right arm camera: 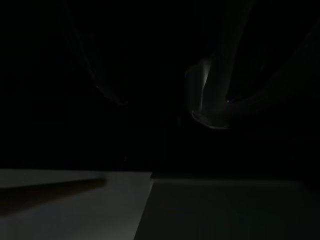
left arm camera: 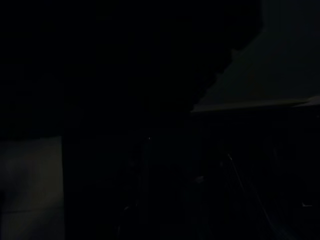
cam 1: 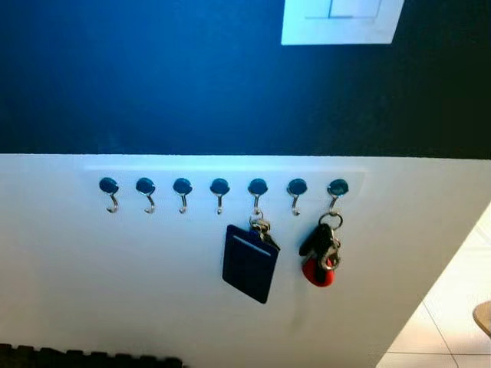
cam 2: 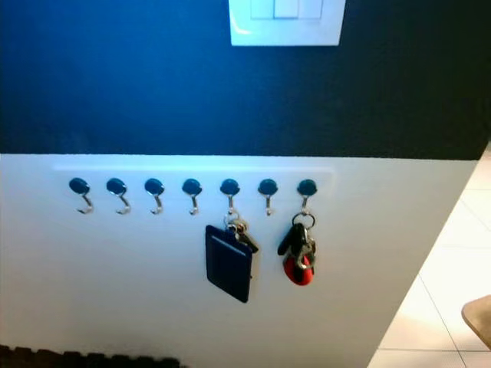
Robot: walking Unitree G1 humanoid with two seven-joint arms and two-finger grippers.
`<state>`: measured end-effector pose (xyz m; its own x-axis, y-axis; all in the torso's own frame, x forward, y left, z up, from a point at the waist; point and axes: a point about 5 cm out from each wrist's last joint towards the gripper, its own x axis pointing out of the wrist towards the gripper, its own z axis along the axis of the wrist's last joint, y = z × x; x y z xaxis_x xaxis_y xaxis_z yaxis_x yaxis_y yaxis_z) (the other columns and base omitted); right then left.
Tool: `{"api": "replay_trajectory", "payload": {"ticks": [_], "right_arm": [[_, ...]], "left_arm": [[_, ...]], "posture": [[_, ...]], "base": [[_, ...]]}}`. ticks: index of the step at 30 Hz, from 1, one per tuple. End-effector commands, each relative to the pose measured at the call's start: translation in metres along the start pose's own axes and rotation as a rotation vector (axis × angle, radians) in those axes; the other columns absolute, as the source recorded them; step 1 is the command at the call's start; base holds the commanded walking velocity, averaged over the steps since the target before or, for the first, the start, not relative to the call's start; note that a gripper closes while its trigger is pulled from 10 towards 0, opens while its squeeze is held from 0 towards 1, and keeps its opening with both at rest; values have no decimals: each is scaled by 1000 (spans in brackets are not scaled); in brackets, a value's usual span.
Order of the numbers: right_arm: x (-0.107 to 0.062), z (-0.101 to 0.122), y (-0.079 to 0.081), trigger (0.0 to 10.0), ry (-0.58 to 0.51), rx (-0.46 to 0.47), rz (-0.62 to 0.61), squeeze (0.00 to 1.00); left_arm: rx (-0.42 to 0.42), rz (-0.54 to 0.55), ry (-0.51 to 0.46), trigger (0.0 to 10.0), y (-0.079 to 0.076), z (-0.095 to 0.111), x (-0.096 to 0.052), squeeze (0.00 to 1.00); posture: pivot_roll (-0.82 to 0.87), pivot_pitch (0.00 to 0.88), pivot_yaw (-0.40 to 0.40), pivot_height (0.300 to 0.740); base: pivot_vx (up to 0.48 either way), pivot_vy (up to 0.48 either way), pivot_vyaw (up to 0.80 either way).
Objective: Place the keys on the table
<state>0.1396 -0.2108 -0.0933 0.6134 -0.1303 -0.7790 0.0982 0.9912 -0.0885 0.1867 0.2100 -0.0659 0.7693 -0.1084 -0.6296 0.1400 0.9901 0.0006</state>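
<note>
Left eye view and right eye view face a wall that is dark navy on its upper part and white below. Along the top of the white part runs a row of seven small hooks [cam 1: 220,192] with round blue heads, evenly spaced. The first four hooks from the left are bare. From the fifth hook hangs a dark blue flat rectangular tag [cam 1: 249,263] on a small metal ring, tilted slightly. The sixth hook is bare. From the seventh, rightmost hook hangs the keys [cam 1: 322,249]: a metal ring carrying a black fob, a few metal keys and a round red tag at the bottom. The keys hang just to the right of the blue tag, apart from it. A white light switch plate [cam 2: 285,21] sits on the navy part of the wall, above the hooks. At the lower right, pale floor tiles [cam 2: 430,307] show past the wall's edge, and a light wooden rounded edge [cam 2: 479,317] pokes in at the right border. A dark strip with a notched top [cam 1: 84,357] runs along the bottom left.

Left wrist view is almost black; the left gripper's state cannot be told. Right wrist view is also very dark, with a pale surface [right arm camera: 75,205] at the bottom; the right gripper's state cannot be told either
</note>
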Motion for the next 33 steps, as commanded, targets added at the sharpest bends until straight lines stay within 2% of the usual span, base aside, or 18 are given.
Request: {"api": "replay_trajectory", "payload": {"ticks": [1,6,12,33], "right_arm": [[-3,-12,2,10000,45,4,3,0],[-3,-12,8,10000,47,5,10,0],[-3,-13,11,10000,50,2,14,0],[-2,-6,8,10000,10,-5,19,0]], "left_arm": [[-16,7,44,10000,2,-12,-5,0],[-13,3,43,10000,2,-10,-5,0],[-8,0,44,10000,2,-10,-4,0],[6,-17,43,10000,1,-6,-2,0]], "posture": [[38,91,31,740],[37,93,33,740],[38,88,33,740],[43,71,35,740]], "base": [[-390,0,0],[-346,0,0],[0,0,0],[0,0,0]]}}
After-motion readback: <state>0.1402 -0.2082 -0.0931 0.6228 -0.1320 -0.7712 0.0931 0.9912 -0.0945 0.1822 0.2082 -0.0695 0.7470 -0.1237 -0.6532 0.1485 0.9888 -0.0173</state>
